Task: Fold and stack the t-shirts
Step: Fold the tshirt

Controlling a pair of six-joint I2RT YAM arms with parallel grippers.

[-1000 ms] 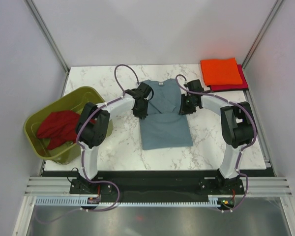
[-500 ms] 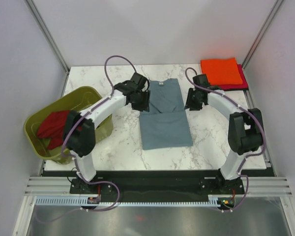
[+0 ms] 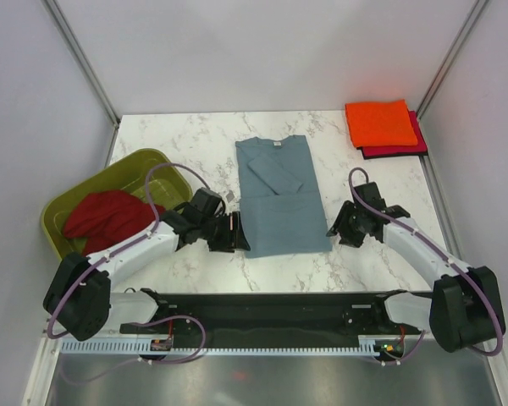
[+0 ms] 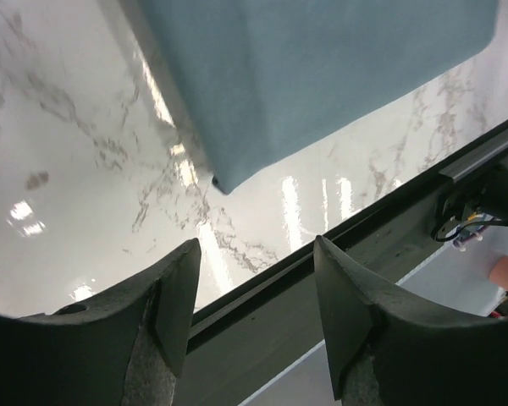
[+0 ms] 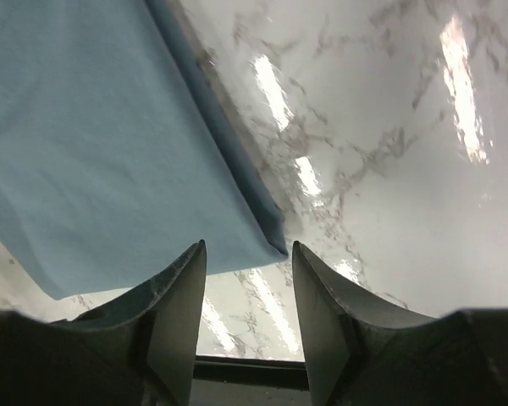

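A slate blue-grey t-shirt (image 3: pixel 281 203) lies flat mid-table, collar at the far end, both sleeves folded inward. My left gripper (image 3: pixel 236 236) sits at its near-left corner, open and empty; the left wrist view has that corner (image 4: pixel 223 179) just beyond the gripper (image 4: pixel 256 245). My right gripper (image 3: pixel 338 227) is at the near-right corner, open, with the cloth's corner (image 5: pixel 275 244) between the tips of the gripper (image 5: pixel 249 247) but not pinched. A folded orange t-shirt (image 3: pixel 378 123) lies on a folded magenta-red one (image 3: pixel 409 149) at the far right. A dark red t-shirt (image 3: pixel 102 216) is bunched in the tub.
The olive-green tub (image 3: pixel 144 165) stands at the table's left edge. The table's dark front rail (image 4: pixel 339 254) runs close under the left gripper. Bare marble (image 3: pixel 195 144) lies on both sides of the blue-grey shirt.
Both arms have drawn back from the shirt's far half to its near corners. Both grippers have opened and let go of the hem, which now lies folded up to mid-shirt.
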